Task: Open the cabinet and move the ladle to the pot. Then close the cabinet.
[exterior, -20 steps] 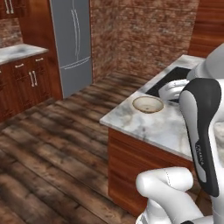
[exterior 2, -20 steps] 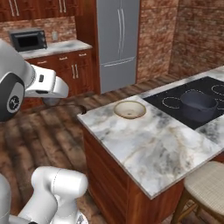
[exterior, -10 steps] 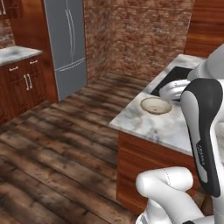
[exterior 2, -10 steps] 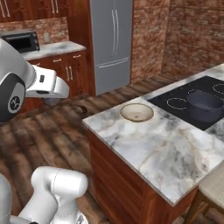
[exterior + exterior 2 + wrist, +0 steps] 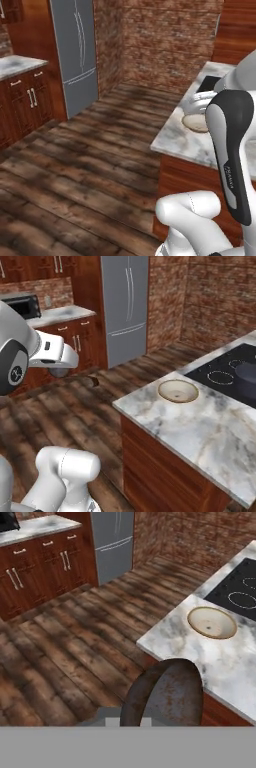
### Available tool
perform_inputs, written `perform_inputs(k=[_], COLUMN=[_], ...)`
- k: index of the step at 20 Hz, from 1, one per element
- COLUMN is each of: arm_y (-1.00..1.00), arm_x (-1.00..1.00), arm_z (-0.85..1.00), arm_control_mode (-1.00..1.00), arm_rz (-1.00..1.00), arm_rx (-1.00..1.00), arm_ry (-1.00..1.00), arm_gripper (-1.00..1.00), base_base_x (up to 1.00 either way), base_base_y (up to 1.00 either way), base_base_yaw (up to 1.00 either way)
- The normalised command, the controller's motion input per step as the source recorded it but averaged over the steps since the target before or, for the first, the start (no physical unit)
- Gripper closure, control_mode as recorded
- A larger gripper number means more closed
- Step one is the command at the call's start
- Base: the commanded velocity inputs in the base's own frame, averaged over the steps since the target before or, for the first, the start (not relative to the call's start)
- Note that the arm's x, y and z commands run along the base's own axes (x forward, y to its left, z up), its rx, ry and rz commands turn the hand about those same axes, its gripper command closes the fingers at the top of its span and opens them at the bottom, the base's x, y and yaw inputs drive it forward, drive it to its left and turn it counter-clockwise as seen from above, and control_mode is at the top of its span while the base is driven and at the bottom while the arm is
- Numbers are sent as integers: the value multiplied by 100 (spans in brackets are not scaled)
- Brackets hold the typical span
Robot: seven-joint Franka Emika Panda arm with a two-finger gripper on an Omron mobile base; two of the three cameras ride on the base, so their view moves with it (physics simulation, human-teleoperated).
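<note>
You're mid-carry: the gripper (image 5: 70,372) is pinched on the ladle (image 5: 162,693), over the floor just off the island's near-left corner. The pot (image 5: 247,376) sits on the cooktop, far right. Next: keep driving left around the island's corner, arm held still, then lower the ladle into the pot.

The ladle (image 5: 162,692) is seen from behind its rusty bowl, just ahead of the claw; its handle and the fingertips are hidden beneath it. The pot (image 5: 247,376), far to the claw's right on the cooktop (image 5: 227,376), is out of the picture.
</note>
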Motion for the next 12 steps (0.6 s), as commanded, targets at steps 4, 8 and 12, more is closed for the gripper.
perform_inputs(k=[4, 8, 12], arm_y=[0, 0, 0], arm_x=[0, 0, 0], arm_z=[0, 0, 0], arm_control_mode=[100, 100, 100], arm_rz=[0, 0, 0], arm_rx=[0, 0, 0], arm_ry=[0, 0, 0], arm_gripper=[100, 100, 100], base_base_x=[18, 19, 20], base_base_y=[73, 66, 65], base_base_yaw=[-20, -28, -29])
